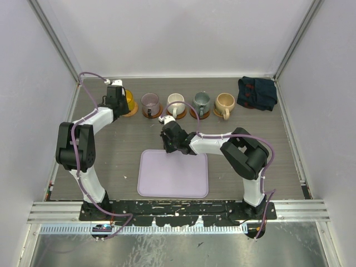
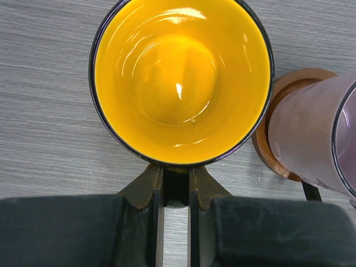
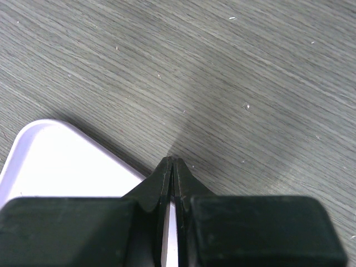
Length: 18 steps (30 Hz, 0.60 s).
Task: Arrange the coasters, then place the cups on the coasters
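Five cups stand in a row at the back: yellow, purplish glass, cream, grey-green and beige. Brown coasters show under them, such as the one beneath the glass cup. My left gripper is shut on the yellow cup's handle. In the left wrist view the yellow cup fills the frame above the gripper, hiding whatever lies under it. Beside it the glass cup sits on its coaster. My right gripper is shut and empty, low over the table.
A lavender tray lies in the middle front, its far edge just under my right gripper. A dark blue folded cloth lies at the back right. White walls close in the table on three sides.
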Each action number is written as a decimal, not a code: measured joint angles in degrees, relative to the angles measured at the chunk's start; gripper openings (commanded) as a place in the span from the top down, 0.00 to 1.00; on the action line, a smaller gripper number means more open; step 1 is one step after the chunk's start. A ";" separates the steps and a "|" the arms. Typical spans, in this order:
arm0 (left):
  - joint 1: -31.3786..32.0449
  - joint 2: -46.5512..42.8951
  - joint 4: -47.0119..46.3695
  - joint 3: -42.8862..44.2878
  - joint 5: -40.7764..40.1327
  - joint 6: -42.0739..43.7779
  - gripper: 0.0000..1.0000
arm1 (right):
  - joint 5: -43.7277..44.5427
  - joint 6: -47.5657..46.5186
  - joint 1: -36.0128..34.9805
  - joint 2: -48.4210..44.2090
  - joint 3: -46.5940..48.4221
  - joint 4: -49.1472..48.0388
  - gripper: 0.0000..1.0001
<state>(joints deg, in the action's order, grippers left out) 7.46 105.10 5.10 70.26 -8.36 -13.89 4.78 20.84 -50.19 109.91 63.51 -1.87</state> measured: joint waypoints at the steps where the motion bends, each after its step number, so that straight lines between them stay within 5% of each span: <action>1: 0.00 0.02 -0.02 0.02 0.00 -0.02 1.00 | 0.00 0.00 0.00 0.00 0.00 0.00 0.89; 14: 0.00 0.85 0.00 0.02 -0.04 -0.22 1.00 | 0.02 0.02 0.00 0.04 0.00 0.00 0.89; 18: 0.00 0.96 -0.02 0.02 -0.24 -0.44 0.90 | 0.02 0.02 0.00 0.13 0.00 -0.26 0.89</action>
<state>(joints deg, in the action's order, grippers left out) 7.46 106.06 5.08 70.28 -8.60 -14.33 4.80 20.86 -50.19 110.04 63.51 -2.13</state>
